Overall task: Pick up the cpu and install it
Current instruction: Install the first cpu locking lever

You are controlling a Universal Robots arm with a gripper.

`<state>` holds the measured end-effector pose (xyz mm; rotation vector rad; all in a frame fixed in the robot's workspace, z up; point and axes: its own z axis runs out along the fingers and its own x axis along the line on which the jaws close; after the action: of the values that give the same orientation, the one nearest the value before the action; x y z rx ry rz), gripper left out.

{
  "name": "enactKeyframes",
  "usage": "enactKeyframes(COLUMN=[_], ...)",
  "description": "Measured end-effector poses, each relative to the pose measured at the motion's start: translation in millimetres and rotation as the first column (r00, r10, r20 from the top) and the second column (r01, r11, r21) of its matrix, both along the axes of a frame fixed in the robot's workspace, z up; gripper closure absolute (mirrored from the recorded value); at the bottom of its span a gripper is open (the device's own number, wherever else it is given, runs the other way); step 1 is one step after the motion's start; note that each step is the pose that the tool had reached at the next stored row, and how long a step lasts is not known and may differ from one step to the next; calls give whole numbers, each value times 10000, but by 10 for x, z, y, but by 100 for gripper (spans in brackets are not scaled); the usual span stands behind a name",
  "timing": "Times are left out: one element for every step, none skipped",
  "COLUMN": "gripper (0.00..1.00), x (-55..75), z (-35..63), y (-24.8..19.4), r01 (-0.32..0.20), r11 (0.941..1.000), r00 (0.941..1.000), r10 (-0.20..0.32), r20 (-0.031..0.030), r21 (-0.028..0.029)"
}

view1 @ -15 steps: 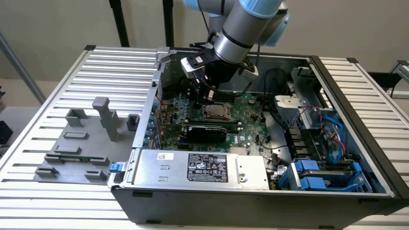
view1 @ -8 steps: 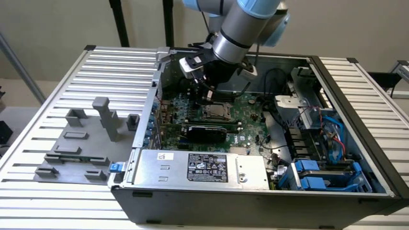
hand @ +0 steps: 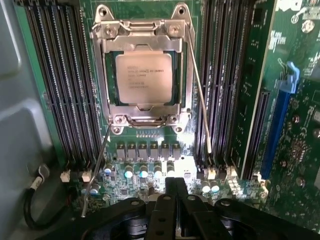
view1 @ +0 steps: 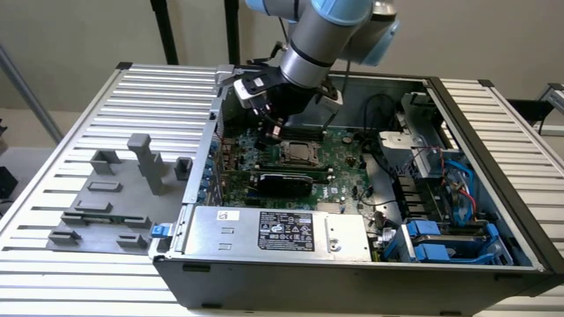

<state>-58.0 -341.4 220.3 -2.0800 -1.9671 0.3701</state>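
The cpu [hand: 144,77], a flat square chip with a pale metal top, lies inside the metal socket frame [hand: 102,80] on the green motherboard. In the exterior view the cpu [view1: 300,153] shows small in the middle of the open computer case. My gripper [hand: 175,192] hovers above the board beside the socket, its black fingers pressed together with nothing between them. From the exterior view the gripper [view1: 275,129] hangs just over the board, to the left of the socket. Two thin socket levers [hand: 200,100] stick out, unlatched.
Memory slots [hand: 60,80] flank the socket on both sides. The power supply [view1: 277,231] sits at the case's front, drive bays with blue parts [view1: 440,244] at the exterior view's right. Grey fixture blocks [view1: 115,191] stand on the slatted table at the exterior view's left.
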Motion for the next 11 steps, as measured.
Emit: enactKeyframes(gripper=[89, 89, 89, 89, 89, 89, 89, 89, 89, 89, 89], x=[-8, -14, -18, -22, -27, -35, -43, -52, -65, -82, -101], z=[0, 0, 0, 0, 0, 0, 0, 0, 0, 0, 0], y=[0, 0, 0, 0, 0, 0, 0, 0, 0, 0, 0], r01=[84, 186, 292, 401, 503, 588, 665, 733, 788, 827, 861], r11=[10000, 9998, 9996, 9992, 9987, 9983, 9977, 9972, 9968, 9964, 9960], r00=[10000, 9998, 9996, 9992, 9987, 9983, 9978, 9973, 9969, 9966, 9963], r10=[-84, -186, -292, -401, -503, -588, -665, -733, -788, -827, -860], r20=[0, -1, -1, -1, -1, -2, -4, -6, -10, -12, -16], r21=[8, 16, 23, 31, 41, 61, 88, 125, 168, 207, 246])
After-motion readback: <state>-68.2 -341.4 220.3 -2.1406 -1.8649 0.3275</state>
